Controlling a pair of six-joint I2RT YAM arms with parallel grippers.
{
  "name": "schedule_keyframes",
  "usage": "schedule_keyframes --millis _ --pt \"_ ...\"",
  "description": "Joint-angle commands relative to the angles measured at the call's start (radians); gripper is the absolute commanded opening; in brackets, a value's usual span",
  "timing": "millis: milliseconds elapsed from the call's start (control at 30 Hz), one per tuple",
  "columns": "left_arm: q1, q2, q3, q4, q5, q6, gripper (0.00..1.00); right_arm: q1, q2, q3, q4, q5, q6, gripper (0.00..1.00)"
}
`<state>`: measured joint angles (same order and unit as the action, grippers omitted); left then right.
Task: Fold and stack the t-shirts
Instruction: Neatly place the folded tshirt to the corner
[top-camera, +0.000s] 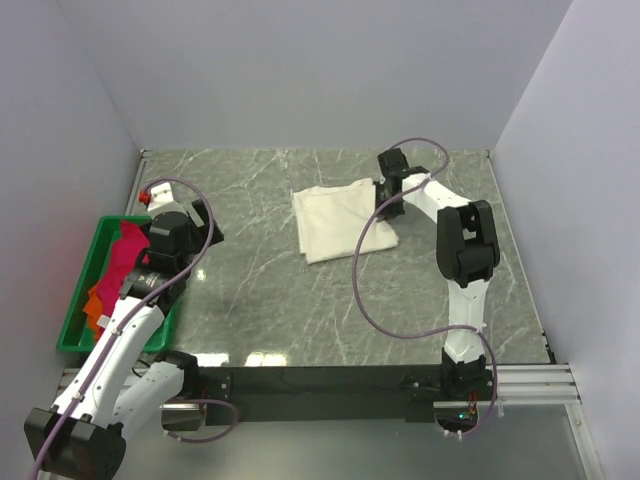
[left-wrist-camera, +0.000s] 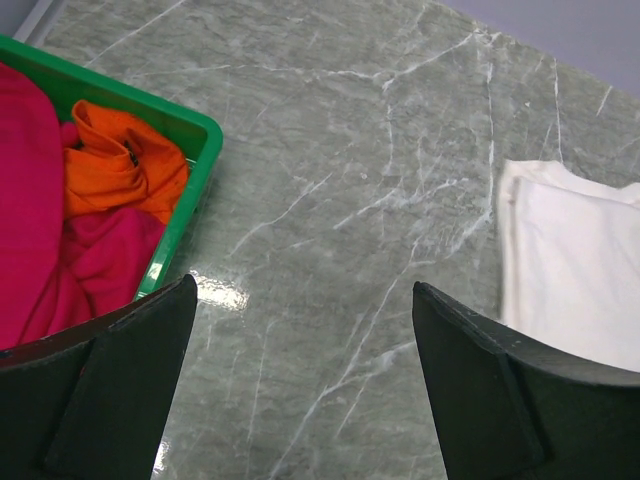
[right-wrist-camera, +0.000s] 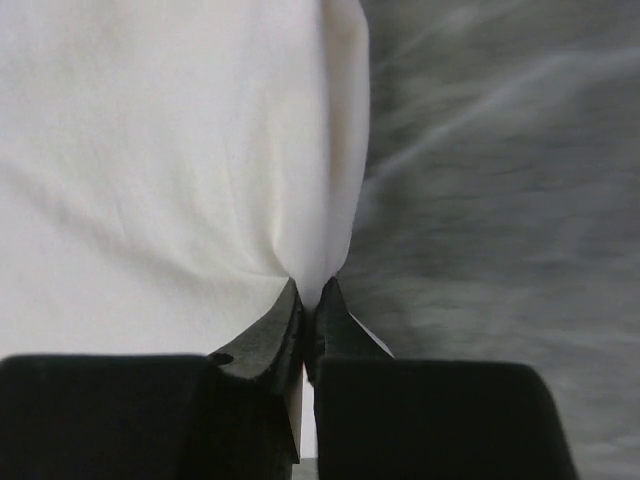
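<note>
Over at the left edge of the tabletop (top-camera: 260, 300) sits the green crate (left-wrist-camera: 205, 140), with the crimson-pink shirt (left-wrist-camera: 30, 200) and the orange shirt (left-wrist-camera: 120, 165) bunched inside, neither folded yet. The left gripper (left-wrist-camera: 305, 288) hangs just beside the crate over bare marble, jaws spread wide and holding nothing.

Towards the far middle lies the cream shirt (top-camera: 335, 220), already a flat rectangle. At its right edge the right gripper (right-wrist-camera: 312, 300) is clamped tight on a small pinch of the cloth, which puckers up into the jaws.

From where I stand, the step looks like moving that folded cream shirt to the right side of the table. To do it well, I'd keep the edge low and draw the shirt straight across, so the folds stay flat. I can't tell how many layers are caught, so go slowly. The free left claw could stay clear to let the shirt slide.
</note>
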<state>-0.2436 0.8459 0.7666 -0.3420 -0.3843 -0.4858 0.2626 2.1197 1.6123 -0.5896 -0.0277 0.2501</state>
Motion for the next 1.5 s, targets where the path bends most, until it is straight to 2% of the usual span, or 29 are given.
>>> schedule_keyframes --millis 0,133,167,300,400,533,767,833,867,967,1000,1033,1067,1167,1200,1300,1367,1467 --pt "0.003 -0.016 0.019 0.018 -0.028 0.019 0.94 -0.069 0.005 0.087 -0.076 0.36 -0.11 0.0" --pt "0.003 -0.022 0.016 0.018 -0.031 0.021 0.94 -0.176 0.014 0.138 -0.075 0.521 -0.147 0.0" --pt "0.003 -0.024 0.016 0.018 -0.03 0.021 0.94 -0.187 0.02 0.139 -0.053 0.604 -0.167 0.0" --pt "0.003 -0.028 0.013 0.02 -0.033 0.023 0.94 -0.239 0.045 0.106 0.052 0.788 -0.345 0.0" --pt "0.003 -0.024 0.013 0.02 -0.033 0.023 0.94 -0.315 0.048 0.055 0.123 0.836 -0.362 0.0" --pt "0.003 -0.013 0.013 0.015 -0.028 0.023 0.94 -0.378 0.048 -0.003 0.241 0.865 -0.469 0.0" --pt "0.003 0.016 0.017 0.011 -0.024 0.021 0.94 -0.444 0.109 0.084 0.283 0.861 -0.514 0.02" --pt "0.003 0.025 0.016 0.011 -0.024 0.023 0.94 -0.456 0.141 0.135 0.277 0.871 -0.511 0.12" --pt "0.003 0.03 0.016 0.011 -0.024 0.023 0.94 -0.459 0.154 0.174 0.271 0.877 -0.487 0.23" --pt "0.003 0.036 0.013 0.014 -0.025 0.023 0.94 -0.474 0.183 0.218 0.237 0.885 -0.456 0.34" --pt "0.003 0.041 0.013 0.014 -0.025 0.023 0.94 -0.477 0.187 0.259 0.217 0.891 -0.405 0.41" --pt "0.003 0.042 0.014 0.014 -0.027 0.023 0.94 -0.482 0.192 0.28 0.168 0.893 -0.376 0.44" --pt "0.003 0.047 0.014 0.014 -0.027 0.021 0.94 -0.482 0.189 0.299 0.143 0.882 -0.347 0.48" --pt "0.003 0.051 0.019 0.014 -0.027 0.024 0.94 -0.476 0.151 0.348 0.039 0.778 -0.2 0.52" --pt "0.003 0.053 0.019 0.012 -0.027 0.023 0.94 -0.473 0.135 0.337 0.031 0.675 -0.152 0.52" --pt "0.003 0.05 0.019 0.011 -0.03 0.023 0.94 -0.445 0.054 0.261 0.042 0.484 -0.098 0.52" --pt "0.003 0.044 0.019 0.009 -0.031 0.023 0.94 -0.425 -0.013 0.223 0.04 0.431 -0.066 0.54" --pt "0.003 0.024 0.017 0.008 -0.036 0.021 0.95 -0.393 -0.131 0.135 0.028 0.368 0.065 0.59"
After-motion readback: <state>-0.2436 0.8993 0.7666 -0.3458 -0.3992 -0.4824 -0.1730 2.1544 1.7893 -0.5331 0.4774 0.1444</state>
